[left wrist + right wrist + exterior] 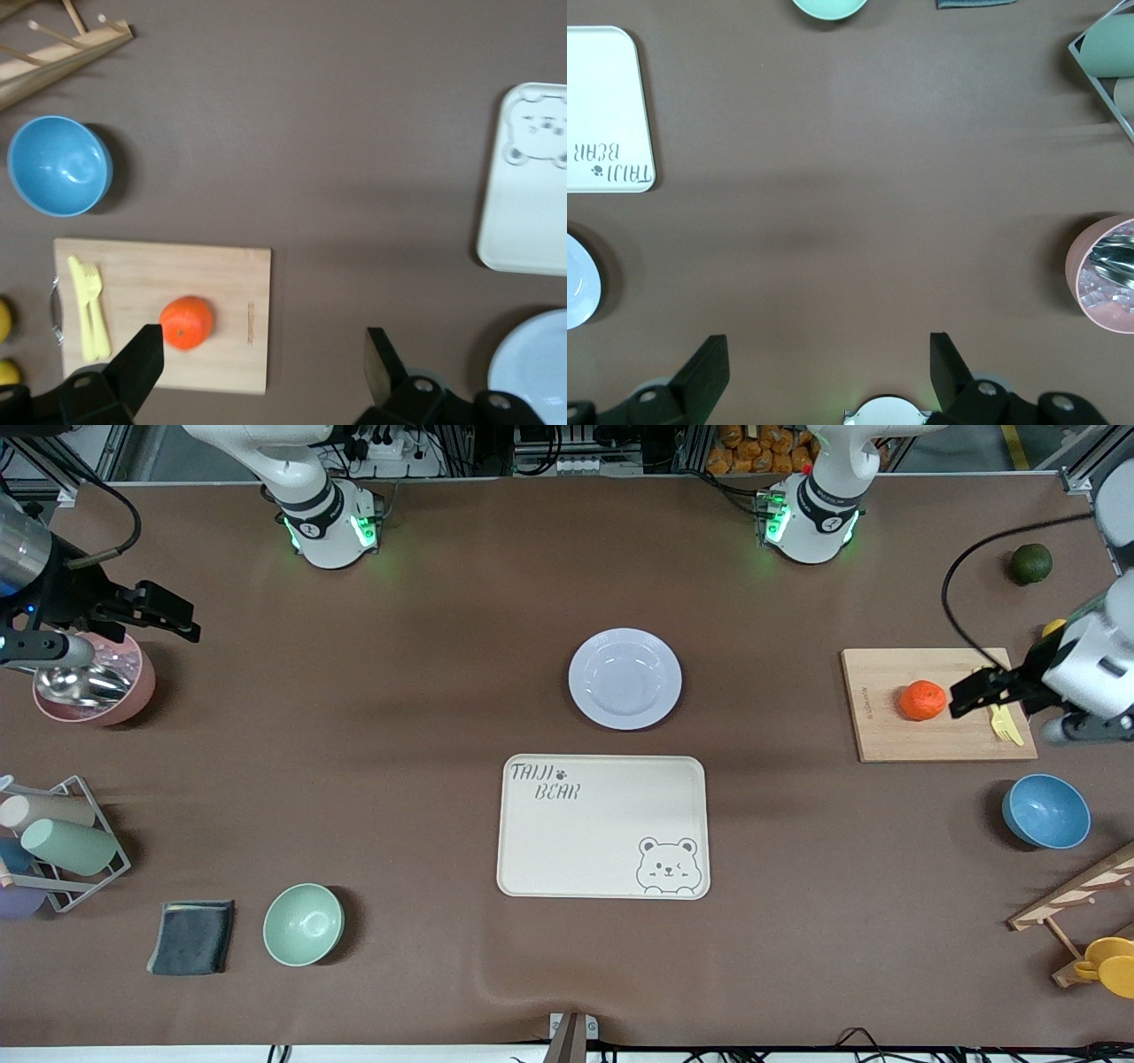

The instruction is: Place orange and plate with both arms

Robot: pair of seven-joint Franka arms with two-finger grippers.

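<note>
The orange point(921, 700) lies on a wooden cutting board point(939, 735) toward the left arm's end of the table. My left gripper point(967, 694) hangs open over that board, high above the table. In the left wrist view the orange point(187, 322) shows just inside one finger of the open left gripper point(264, 354). The white plate point(625, 678) sits mid-table, with the cream bear tray point(602, 826) beside it, nearer the front camera. My right gripper point(166, 613) waits open over the right arm's end, beside a pink bowl point(97, 682); nothing is between its fingers point(709, 367).
A yellow fork point(1004, 724) lies on the board. A dark green fruit point(1031, 563), a blue bowl point(1046, 811) and a wooden rack point(1076, 895) are at the left arm's end. A cup rack point(62, 841), grey cloth point(192, 937) and green bowl point(303, 924) are at the right arm's end.
</note>
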